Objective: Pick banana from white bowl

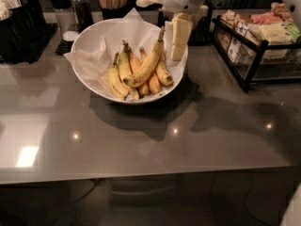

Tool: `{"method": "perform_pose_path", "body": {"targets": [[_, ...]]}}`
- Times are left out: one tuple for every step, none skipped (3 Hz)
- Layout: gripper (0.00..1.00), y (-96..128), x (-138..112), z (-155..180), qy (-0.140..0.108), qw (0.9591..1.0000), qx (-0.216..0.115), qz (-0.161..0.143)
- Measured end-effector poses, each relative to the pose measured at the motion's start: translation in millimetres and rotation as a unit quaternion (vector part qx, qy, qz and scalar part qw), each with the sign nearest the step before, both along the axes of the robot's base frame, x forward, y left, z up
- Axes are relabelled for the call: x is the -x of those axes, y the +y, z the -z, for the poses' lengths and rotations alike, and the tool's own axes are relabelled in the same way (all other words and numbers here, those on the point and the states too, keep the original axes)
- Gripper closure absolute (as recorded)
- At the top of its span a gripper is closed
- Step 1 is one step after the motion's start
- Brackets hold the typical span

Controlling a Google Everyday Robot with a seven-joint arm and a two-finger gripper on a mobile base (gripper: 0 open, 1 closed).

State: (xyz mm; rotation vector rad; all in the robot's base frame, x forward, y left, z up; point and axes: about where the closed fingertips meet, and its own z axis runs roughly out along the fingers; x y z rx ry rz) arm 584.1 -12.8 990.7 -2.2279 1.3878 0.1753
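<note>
While end effector (178,41) overhangs one white bowl (87,34), six bananas (146,68)

A single camera looks down from the counter's (141,140) near side, with the end effector (176,55) above the white bowl (89,76).

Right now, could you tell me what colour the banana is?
Banana: yellow, brown speckles, in camera view; gripper hangs over the bowl, right side.

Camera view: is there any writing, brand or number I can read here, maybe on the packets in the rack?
None readable.
The packets in the black rack: any print too blurred to read.
The banana, the white bowl and the gripper over the bowl's right rim: no writing visible.
</note>
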Motion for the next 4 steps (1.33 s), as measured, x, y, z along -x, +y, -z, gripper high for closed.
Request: {"method": "perform_pose_path", "body": {"targets": [[0.0, 29.4, -26.0, 9.4, 0.0, 0.9992, 0.003, -0.04], [0.0, 36.1, -31.6, 6.3, -0.008, 0.9992, -0.005, -0.039], [0.0, 36.4, -30.3, 14.9, 0.0, 0.9992, -0.009, -0.038], [0.0, 39.0, -24.9, 38.8, 0.034, 0.9987, -0.024, -0.031]]}}
